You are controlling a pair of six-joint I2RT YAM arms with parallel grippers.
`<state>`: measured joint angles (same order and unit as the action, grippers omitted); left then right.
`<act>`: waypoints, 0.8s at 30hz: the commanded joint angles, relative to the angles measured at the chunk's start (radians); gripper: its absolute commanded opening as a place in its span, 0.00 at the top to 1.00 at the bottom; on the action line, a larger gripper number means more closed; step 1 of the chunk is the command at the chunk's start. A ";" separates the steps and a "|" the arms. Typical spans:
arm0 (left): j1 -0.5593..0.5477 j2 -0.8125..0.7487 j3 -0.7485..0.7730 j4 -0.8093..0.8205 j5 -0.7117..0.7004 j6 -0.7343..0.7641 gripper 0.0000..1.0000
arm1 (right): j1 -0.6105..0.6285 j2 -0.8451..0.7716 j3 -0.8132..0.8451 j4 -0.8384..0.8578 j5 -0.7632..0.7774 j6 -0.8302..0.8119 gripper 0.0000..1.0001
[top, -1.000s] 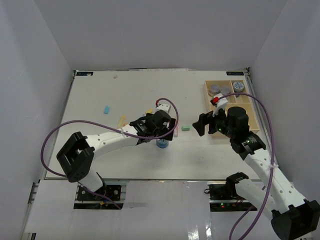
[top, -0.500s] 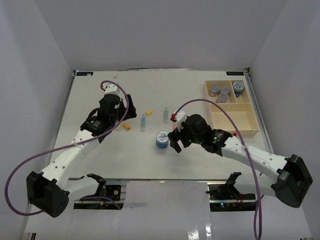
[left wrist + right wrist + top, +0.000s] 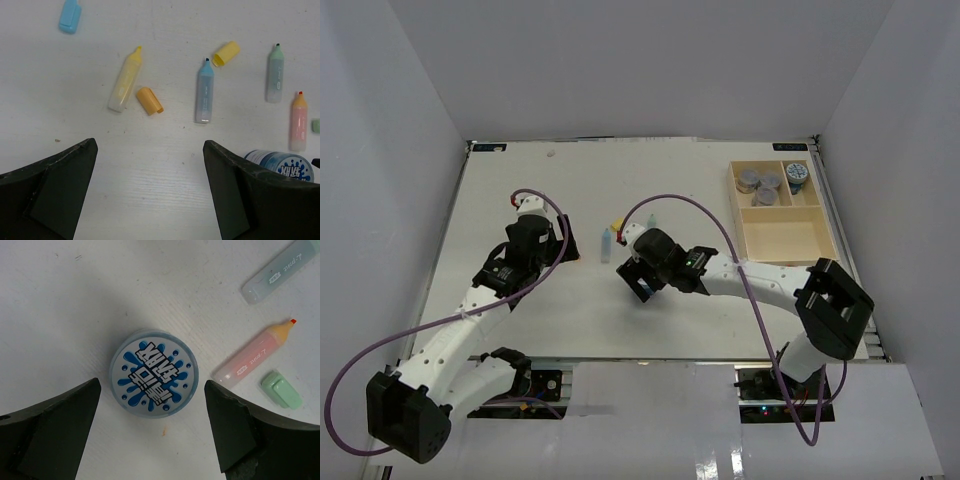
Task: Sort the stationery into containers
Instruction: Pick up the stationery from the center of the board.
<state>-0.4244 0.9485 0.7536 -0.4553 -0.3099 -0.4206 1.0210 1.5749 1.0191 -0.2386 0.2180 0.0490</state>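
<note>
Right wrist: roll (image 3: 154, 370) between gripper (image 3: 150, 430) fingers

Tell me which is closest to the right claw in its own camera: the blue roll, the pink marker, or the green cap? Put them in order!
1. Blue roll: right between the open right claw's fingers, nearest.
2. Pink marker: off to the upper right, next.
3. Green cap: beyond the marker's lower end, at the right edge, farthest.

The round blue-and-white splash-printed plastic container (image 3: 154, 371) has a smooth, faintly glossy lid, and the pastel plastic markers (image 3: 204, 91) look frosted and satin. The white tabletop (image 3: 160, 165) is matt with fine grain and scuffs; the pale wooden divided tray (image 3: 783, 215) is unvarnished-looking.
</note>
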 commanded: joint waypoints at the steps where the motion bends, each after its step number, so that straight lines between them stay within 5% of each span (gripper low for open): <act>1: 0.007 -0.030 -0.005 0.007 -0.020 0.014 0.02 | 0.001 0.036 0.070 -0.004 0.053 0.009 0.09; 6: 0.009 -0.036 -0.003 0.004 -0.026 0.023 0.02 | 0.001 0.074 0.104 -0.011 0.020 0.009 0.00; 15: 0.018 -0.037 -0.002 0.001 -0.009 0.023 0.02 | -0.001 0.076 0.101 -0.041 0.049 0.022 0.47; 24: 0.024 -0.034 -0.003 0.003 0.008 0.022 0.02 | -0.108 -0.056 0.144 -0.126 0.092 0.015 0.55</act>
<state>-0.4076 0.9329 0.7536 -0.4557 -0.3138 -0.4068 0.9771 1.6188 1.0859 -0.3122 0.2558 0.0700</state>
